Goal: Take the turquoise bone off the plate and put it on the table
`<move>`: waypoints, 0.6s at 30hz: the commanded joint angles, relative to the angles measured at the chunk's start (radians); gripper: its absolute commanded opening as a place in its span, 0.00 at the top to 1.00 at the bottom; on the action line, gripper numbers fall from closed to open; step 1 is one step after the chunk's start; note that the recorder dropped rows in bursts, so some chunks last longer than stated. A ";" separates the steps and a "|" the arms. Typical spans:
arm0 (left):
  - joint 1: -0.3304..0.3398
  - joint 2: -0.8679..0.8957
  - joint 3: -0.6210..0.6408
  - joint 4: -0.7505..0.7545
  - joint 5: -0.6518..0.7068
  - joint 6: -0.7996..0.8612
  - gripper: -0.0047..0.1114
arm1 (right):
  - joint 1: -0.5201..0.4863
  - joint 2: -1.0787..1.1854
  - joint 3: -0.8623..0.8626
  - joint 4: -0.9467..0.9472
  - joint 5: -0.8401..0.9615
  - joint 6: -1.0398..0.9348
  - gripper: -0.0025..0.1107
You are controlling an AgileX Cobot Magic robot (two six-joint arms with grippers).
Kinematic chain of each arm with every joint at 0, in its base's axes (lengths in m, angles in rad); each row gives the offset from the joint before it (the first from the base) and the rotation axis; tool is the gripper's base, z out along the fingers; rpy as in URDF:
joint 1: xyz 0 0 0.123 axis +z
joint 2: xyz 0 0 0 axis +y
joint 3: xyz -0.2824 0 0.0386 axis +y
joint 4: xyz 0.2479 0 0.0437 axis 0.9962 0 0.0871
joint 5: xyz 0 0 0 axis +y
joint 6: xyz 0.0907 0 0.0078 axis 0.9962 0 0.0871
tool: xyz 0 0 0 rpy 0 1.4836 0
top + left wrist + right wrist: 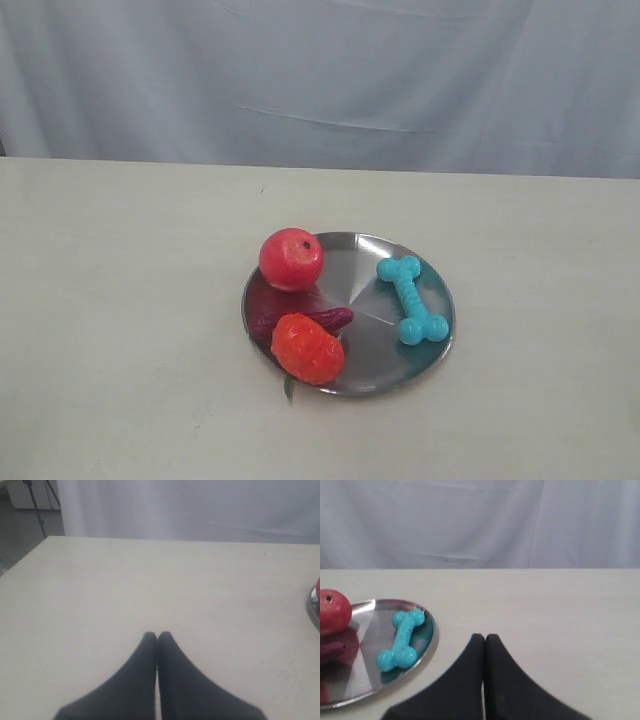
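Note:
The turquoise bone (412, 299) lies on the right side of the silver plate (375, 352), which rests on the beige table (120, 300). The right wrist view shows the bone (401, 639) near the plate's rim (429, 642), a short way off from my right gripper (485, 637), whose black fingers are shut with nothing between them. My left gripper (157, 635) is also shut and empty, over bare table, with only the plate's edge (314, 607) at the side of its view. Neither gripper appears in the exterior view.
A red apple (291, 259), a red strawberry-like toy (308, 349) and a dark purple item (325, 319) share the plate's left half. A pale curtain (320, 80) hangs behind the table's far edge.

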State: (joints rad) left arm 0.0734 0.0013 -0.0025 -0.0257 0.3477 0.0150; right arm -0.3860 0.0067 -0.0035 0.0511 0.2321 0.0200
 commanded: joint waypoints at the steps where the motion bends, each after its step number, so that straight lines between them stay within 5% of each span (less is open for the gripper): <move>1: 0.004 -0.001 0.003 -0.002 -0.005 -0.004 0.96 | 0.005 -0.007 0.004 -0.001 -0.161 -0.010 0.98; 7: 0.004 -0.001 0.003 -0.004 -0.005 -0.004 0.96 | 0.005 -0.007 0.004 0.025 -0.518 0.102 0.98; 12: 0.004 -0.001 0.003 -0.007 -0.005 -0.004 0.96 | 0.005 -0.007 0.004 0.057 -0.878 0.544 0.98; 15: 0.004 -0.001 0.003 -0.007 -0.005 -0.004 0.96 | 0.005 -0.007 0.004 0.057 -0.961 0.795 0.98; 18: 0.004 -0.001 0.003 -0.007 -0.005 -0.004 0.96 | 0.005 -0.007 0.004 0.076 -0.963 0.713 0.98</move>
State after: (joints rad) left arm 0.0734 0.0013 -0.0025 -0.0257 0.3477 0.0150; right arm -0.3860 0.0045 -0.0022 0.1158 -0.7176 0.7654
